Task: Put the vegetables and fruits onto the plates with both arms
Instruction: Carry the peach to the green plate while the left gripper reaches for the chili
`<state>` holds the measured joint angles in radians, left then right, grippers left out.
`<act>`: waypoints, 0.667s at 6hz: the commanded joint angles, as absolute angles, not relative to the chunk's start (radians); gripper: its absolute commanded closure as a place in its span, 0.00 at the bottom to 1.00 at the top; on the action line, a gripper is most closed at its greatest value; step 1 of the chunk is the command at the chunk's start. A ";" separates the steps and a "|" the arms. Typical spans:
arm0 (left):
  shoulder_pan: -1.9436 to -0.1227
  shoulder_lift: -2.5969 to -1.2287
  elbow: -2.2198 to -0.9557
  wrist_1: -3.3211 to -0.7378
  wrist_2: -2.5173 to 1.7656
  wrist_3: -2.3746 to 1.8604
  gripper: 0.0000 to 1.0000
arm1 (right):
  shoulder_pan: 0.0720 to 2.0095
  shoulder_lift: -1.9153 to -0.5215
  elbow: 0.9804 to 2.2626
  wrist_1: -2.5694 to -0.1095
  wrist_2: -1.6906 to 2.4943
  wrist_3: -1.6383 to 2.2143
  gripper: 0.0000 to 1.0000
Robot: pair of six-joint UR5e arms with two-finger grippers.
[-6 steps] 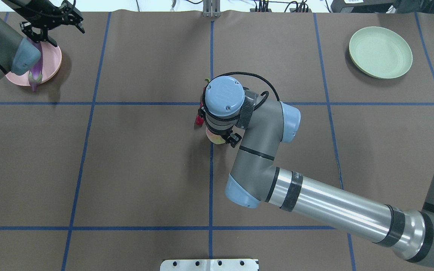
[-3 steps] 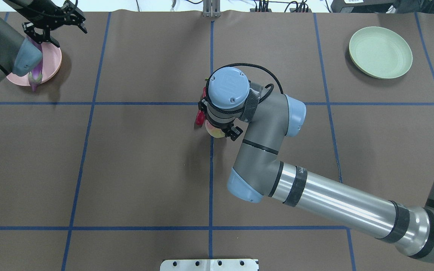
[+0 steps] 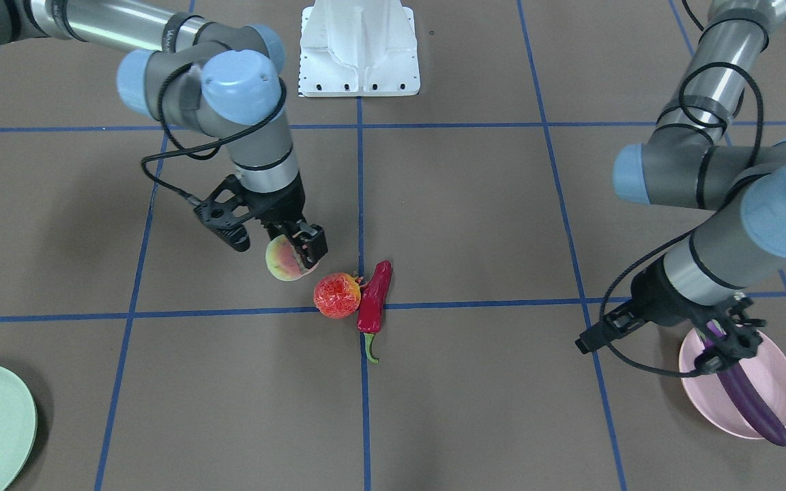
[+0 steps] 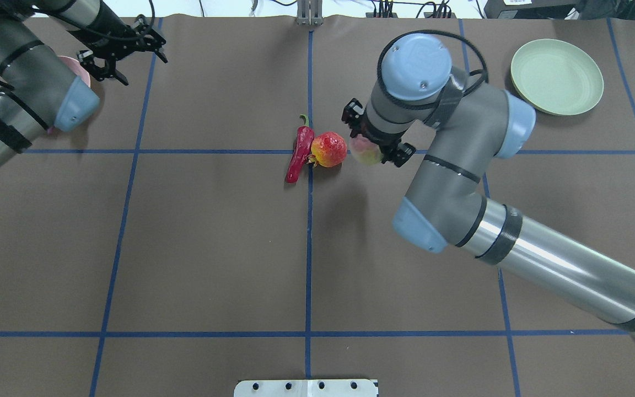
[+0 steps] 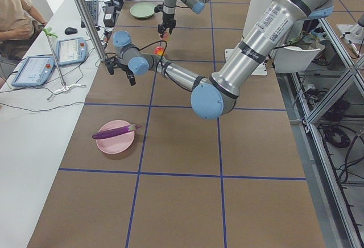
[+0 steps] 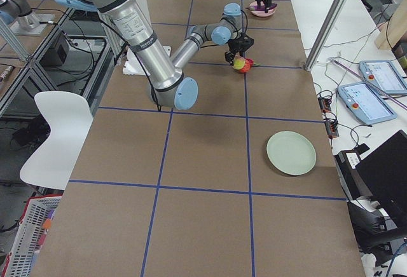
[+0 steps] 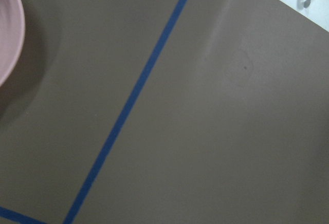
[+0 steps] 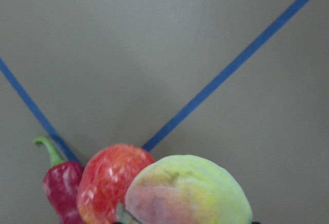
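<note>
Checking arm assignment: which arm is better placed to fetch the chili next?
Probably left: the left gripper is open and empty, while the right gripper holds the peach near the chili.

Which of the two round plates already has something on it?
The pale pink round plate, holding the long purple eggplant; the mint green round plate holds nothing.

We set one camera behind the robot's base (image 4: pixel 306 387), looking down on the table (image 4: pixel 196 253); one opposite, facing it steeply; one at each table end; wrist cameras close above, the right's just over the peach (image 8: pixel 190 193). Overhead and front shared the chili pepper (image 4: pixel 297 156) and pomegranate (image 4: pixel 329 149).
</note>
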<state>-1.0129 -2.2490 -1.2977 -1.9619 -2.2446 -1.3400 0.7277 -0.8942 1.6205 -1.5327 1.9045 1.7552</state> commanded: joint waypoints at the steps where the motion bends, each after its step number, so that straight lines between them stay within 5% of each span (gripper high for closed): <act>1: -0.873 -2.311 -1.318 -1.965 -2.139 -1.358 0.00 | 0.909 -0.972 1.602 -1.534 1.991 1.454 1.00; 4: -0.738 -2.384 -1.315 -1.988 -1.969 -1.323 0.01 | 1.125 -0.963 1.293 -1.484 2.054 0.949 1.00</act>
